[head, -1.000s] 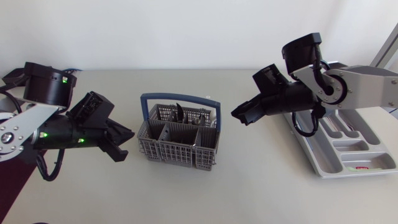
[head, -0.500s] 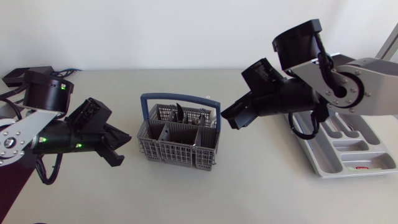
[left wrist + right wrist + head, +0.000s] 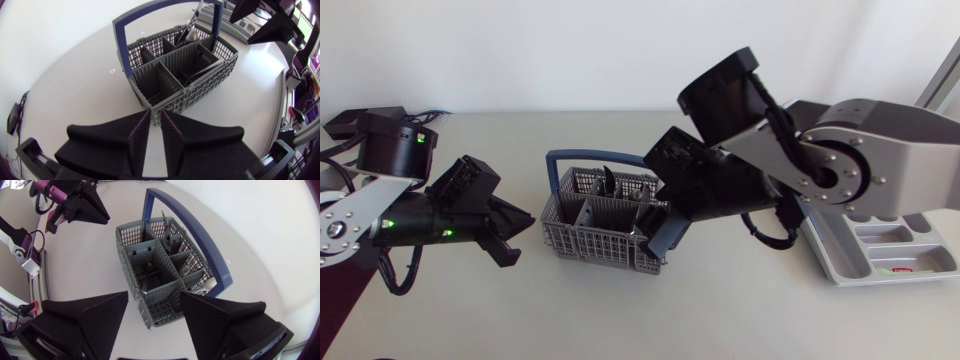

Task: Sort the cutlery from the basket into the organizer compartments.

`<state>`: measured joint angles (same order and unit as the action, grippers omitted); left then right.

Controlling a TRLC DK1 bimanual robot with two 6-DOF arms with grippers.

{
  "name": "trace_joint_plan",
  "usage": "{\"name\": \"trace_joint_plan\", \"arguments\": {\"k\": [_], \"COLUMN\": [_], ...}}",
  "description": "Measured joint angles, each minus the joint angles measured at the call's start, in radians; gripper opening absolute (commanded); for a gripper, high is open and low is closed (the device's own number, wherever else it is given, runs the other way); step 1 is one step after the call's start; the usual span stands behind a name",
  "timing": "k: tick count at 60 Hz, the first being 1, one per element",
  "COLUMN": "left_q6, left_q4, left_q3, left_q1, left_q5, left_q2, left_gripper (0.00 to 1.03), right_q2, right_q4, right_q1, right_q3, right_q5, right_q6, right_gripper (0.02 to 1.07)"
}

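The right gripper (image 3: 154, 297) hangs over the right end of the grey basket (image 3: 590, 250), which stands mid-bench (image 3: 620, 310) with its blue handle upright. Its 2 fingers (image 3: 100, 315) are spread wide and grasp nothing. In the right wrist view the basket's near end lies below and between them, so the fingers straddle that end. Whether either finger touches the mesh I cannot tell. The cutlery (image 3: 150, 270) sits down in the compartments. There are dark pieces in at least 3 of them, and 1 piece stands up near the handle.

The left gripper (image 3: 155, 114) hovers above the bench by the basket's left end. Its fingers (image 3: 140, 140) are drawn almost together, with only a thin slit between them and nothing in it. Their tips point at the basket's corner and sit just beside it, though contact is not clear from here.

The organizer (image 3: 880, 235) lies toward the bench's right edge, well apart from the basket and partly hidden by the right arm. The compartments that show look bare.
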<state>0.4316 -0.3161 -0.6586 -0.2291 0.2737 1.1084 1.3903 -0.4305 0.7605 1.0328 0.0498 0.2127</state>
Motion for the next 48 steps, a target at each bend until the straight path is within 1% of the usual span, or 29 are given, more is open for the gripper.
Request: {"name": "trace_joint_plan", "arguments": {"k": [20,48], "left_q6": [0.011,0.011], "left_q4": [0.001,0.003], "left_q3": [0.0,0.0], "left_q1": [0.006,0.006], "left_q5": [0.007,0.01], "left_q2": [0.0,0.0], "left_gripper": [0.18,0.18], "right_q2": [0.137,0.266], "right_q4": [0.0,-0.014], "right_q1": [0.028,0.044], "right_q3": [0.08,0.185], "right_q5": [-0.055,-0.103], "right_q6": [0.006,0.054], "right_gripper": [0.77,0.77]}}
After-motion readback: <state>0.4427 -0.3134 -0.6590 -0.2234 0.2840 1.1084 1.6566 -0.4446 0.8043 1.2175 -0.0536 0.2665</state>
